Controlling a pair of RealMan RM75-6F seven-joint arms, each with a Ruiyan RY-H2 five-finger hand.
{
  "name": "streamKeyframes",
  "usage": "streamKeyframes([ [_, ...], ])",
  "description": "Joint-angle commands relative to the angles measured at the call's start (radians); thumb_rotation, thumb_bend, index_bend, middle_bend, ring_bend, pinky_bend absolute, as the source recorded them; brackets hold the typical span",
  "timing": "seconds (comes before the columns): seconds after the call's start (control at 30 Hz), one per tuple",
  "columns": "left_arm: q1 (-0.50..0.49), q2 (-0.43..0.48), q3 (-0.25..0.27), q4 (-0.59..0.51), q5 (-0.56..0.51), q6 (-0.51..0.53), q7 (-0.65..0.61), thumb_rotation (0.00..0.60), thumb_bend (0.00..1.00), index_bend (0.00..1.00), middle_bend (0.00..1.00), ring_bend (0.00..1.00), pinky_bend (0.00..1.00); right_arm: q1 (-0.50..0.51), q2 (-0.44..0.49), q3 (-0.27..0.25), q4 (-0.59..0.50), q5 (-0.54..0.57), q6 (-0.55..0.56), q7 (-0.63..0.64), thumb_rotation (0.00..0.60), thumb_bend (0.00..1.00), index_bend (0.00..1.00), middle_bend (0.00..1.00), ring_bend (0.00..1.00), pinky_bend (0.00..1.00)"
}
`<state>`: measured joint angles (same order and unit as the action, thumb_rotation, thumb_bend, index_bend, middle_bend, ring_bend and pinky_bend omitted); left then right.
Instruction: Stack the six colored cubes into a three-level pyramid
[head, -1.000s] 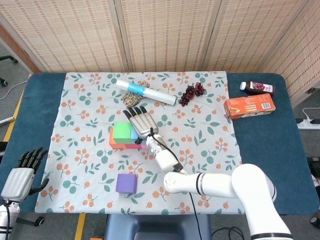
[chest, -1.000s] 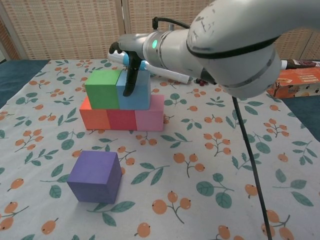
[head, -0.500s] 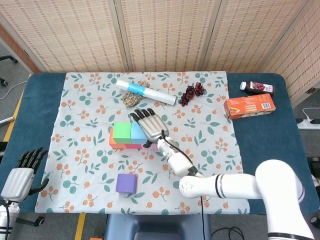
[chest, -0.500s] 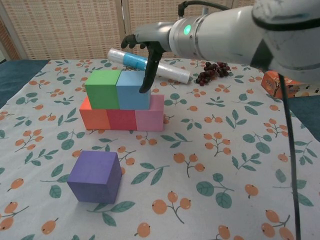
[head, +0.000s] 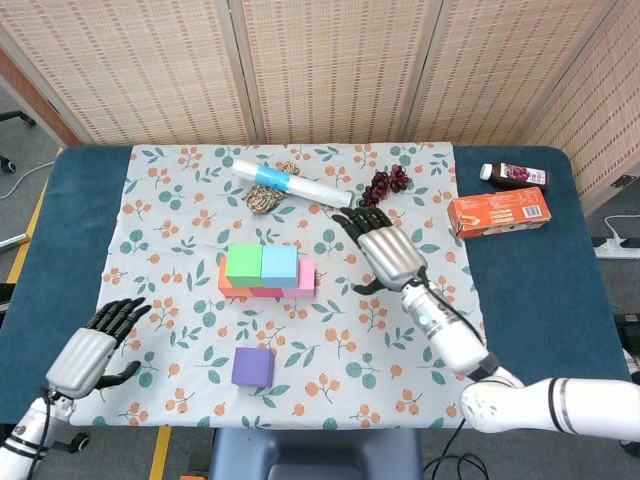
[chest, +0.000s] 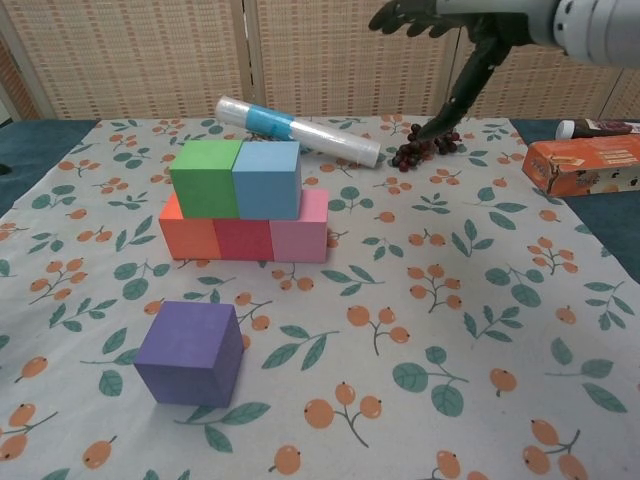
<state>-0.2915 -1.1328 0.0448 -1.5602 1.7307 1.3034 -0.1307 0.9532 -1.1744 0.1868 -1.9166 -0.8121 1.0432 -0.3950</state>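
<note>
Now the cloth (head: 190, 200) bears a two-level stack: orange (chest: 190, 238), red (chest: 244, 240) and pink (chest: 300, 240) cubes below, green (chest: 205, 178) and blue (chest: 266, 179) on top. Right hand (head: 387, 252) hovers beside it, fingers spread, holding nothing. Left hand (head: 92, 351) is likewise open. Purple cube (chest: 190, 352) sits apart, nearer.

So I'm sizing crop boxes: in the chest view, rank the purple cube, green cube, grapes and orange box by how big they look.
1. Purple cube, though it is nearest the camera, which inflates it.
2. Green cube and orange box: too close to rank, and the frame edge cuts the box off.
3. Grapes, smallest.
</note>
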Motion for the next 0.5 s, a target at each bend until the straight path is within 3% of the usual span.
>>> streamKeyframes([
  [0.03,-0.058,0.017,0.013,-0.054,0.042,-0.063,0.003,0.6,0.32,0.1,0.1,0.09,0.16,-0.077,0.065,-0.033,-0.022,-0.087,0.022,0.082,0.6,0.0,0.0,0.03,0.0,0.0],
  [0.2,-0.12,-0.001,0.021,-0.103,0.056,-0.153,0.021,0.6,0.32,0.15,0.14,0.12,0.19,-0.169,0.119,-0.06,-0.002,-0.188,0.042,0.197,0.6,0.0,0.0,0.03,0.0,0.0],
  [0.5,-0.225,-0.07,0.019,-0.175,0.026,-0.335,0.103,0.6,0.32,0.07,0.09,0.07,0.17,-0.289,0.156,-0.085,0.084,-0.321,0.046,0.4,0.6,0.0,0.0,0.03,0.0,0.0],
])
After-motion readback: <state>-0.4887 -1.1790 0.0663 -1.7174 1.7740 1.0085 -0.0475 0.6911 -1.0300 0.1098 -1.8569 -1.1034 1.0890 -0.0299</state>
